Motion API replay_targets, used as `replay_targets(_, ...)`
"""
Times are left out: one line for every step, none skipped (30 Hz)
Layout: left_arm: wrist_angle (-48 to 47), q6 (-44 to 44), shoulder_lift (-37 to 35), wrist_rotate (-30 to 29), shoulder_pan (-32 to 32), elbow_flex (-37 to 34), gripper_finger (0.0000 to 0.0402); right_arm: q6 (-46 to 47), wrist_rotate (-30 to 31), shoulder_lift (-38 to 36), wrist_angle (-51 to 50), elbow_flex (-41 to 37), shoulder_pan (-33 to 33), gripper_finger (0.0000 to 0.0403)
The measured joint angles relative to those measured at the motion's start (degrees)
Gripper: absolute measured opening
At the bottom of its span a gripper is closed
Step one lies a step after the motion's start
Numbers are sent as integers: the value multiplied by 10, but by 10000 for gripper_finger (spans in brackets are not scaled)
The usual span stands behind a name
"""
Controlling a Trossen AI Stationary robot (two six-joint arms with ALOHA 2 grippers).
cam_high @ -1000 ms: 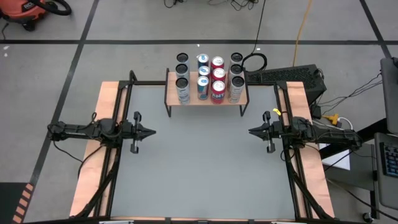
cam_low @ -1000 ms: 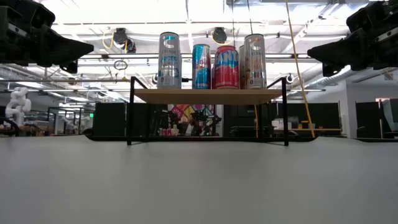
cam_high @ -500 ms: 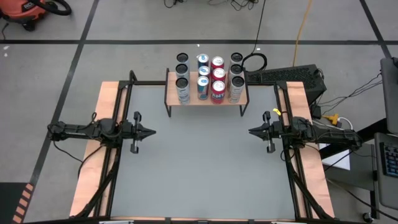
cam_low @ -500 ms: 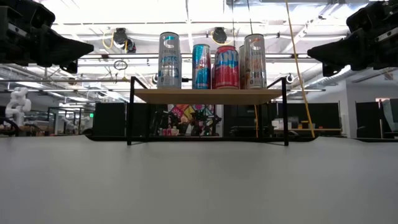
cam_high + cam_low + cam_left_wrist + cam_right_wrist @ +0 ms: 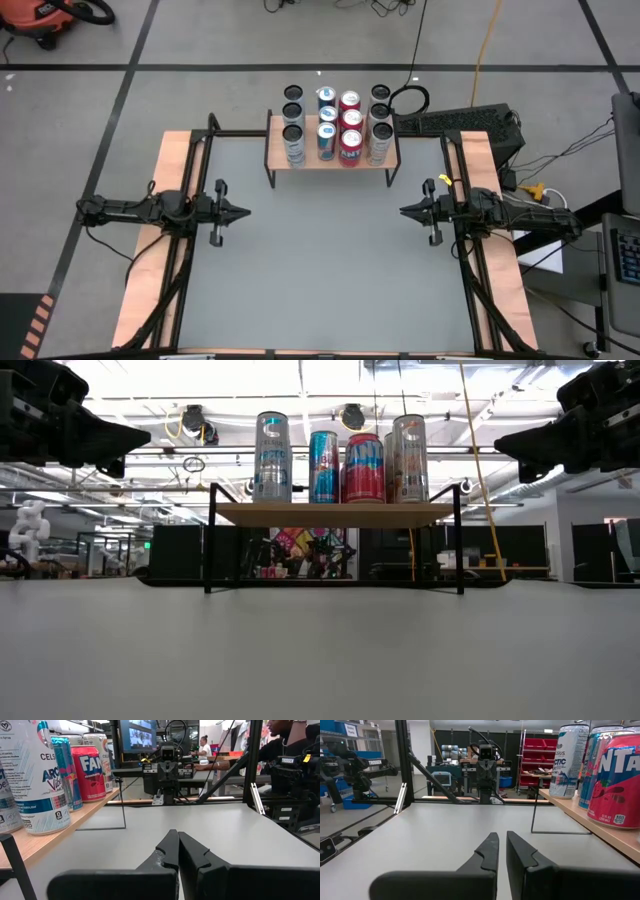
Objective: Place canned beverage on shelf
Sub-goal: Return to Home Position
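The shelf (image 5: 332, 161), a low rack with a light wooden top on thin black legs, stands at the table's far edge. On its top stand several cans (image 5: 350, 150) upright in four rows: silver, blue, red and pale ones (image 5: 363, 468). My left gripper (image 5: 246, 212) waits shut at the table's left side, level, pointing toward the right. My right gripper (image 5: 403, 211) waits shut at the right side, level, pointing toward the left. Neither is near the shelf. No can lies on the table.
Pale wooden side boards (image 5: 150, 260) with black rails run along the table's left and right edges. The grey tabletop (image 5: 330, 270) spreads between the two arms. People sit at desks in the room beyond the table (image 5: 280, 740).
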Motion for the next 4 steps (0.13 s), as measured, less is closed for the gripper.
replay_targets(0,0,0,0,0,0,0,0,0,0,0,0,0,0)
replay_targets(0,0,0,0,0,0,0,0,0,0,0,0,0,0)
replay_targets(0,0,0,0,0,0,0,0,0,0,0,0,0,0)
replay_targets(0,0,0,0,0,0,0,0,0,0,0,0,0,0)
